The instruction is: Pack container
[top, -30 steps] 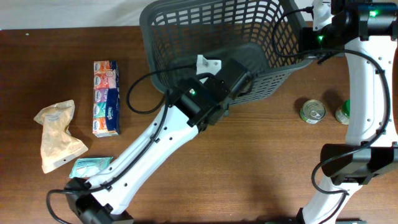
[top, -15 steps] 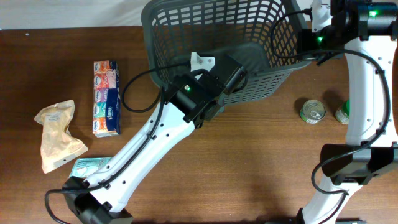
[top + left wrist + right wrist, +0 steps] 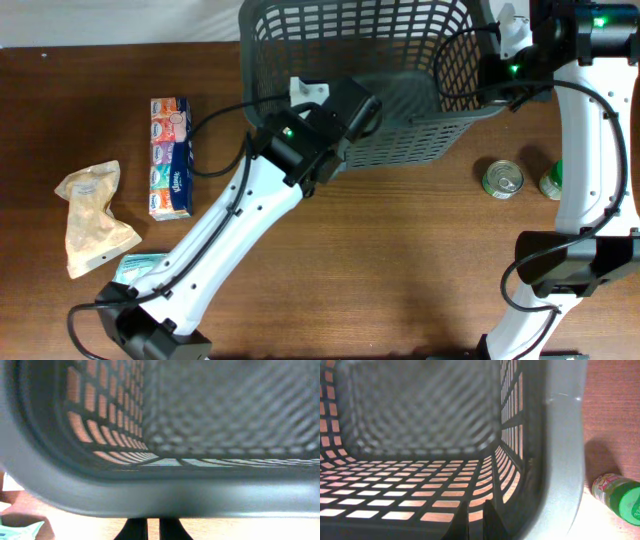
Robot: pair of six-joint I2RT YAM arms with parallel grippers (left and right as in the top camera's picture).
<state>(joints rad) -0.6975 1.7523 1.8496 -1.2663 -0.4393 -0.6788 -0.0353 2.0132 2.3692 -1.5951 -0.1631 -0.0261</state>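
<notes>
Left gripper, right gripper: seemingly clamped.

Top of container cut off by frame; jar half behind R arm.

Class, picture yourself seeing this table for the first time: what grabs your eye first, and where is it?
The big dark grey container dominates the far centre of the table, tilted, with the left gripper shut on its near rim and the right gripper shut on its right side. Right of it stand a tin can and a green-lidded jar. At the left lie a tissue multipack and a crumpled bag.
</notes>
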